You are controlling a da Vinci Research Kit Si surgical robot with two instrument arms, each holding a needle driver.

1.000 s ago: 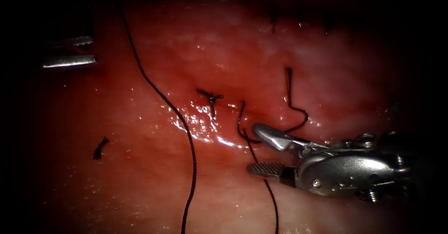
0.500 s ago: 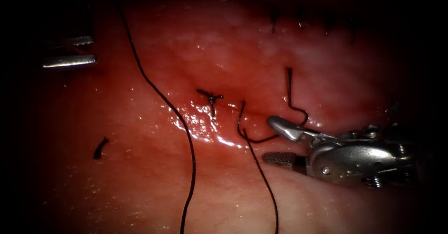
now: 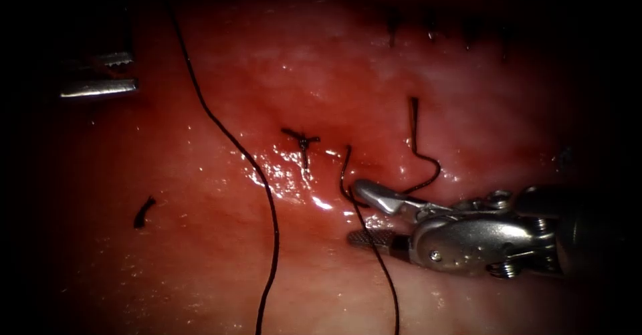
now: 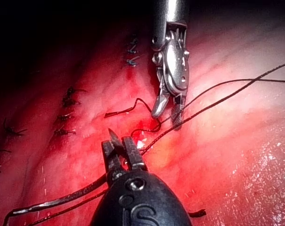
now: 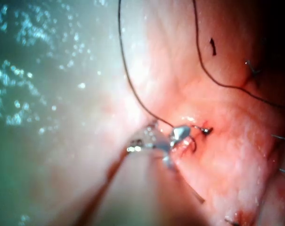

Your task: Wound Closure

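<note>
Taking the finished knot (image 3: 302, 139) on the cut as the landmark: the right tool (image 3: 356, 213) sits just below and to the right of it, low over the tissue (image 3: 200, 261). Its jaws are wide apart and hold nothing. A strand of thread (image 3: 378, 261) rises from the tissue just right of the knot, curls and runs down between those open jaws. A short dark thread end (image 3: 414, 124) stands up further right of the knot and bends back towards the upper jaw.

The left tool (image 3: 100, 73) waits well to the left of the knot and above it. Its jaws are a little apart, with the curved needle held between them. A second long strand (image 3: 271, 201) sweeps past the knot on its left, touching neither tool. A small cut end of thread (image 3: 142, 212) lies well to the lower left.


The thread looks fine, limp and almost weightless, and is probably slippery from the wet surface. It likely wants a flat, firm bite on the ridged faces of the jaws, mid-strand and a little clear of where it leaves the tissue. The tissue looks soft and glistening, so a hard tug near the knot could tear it.
</note>
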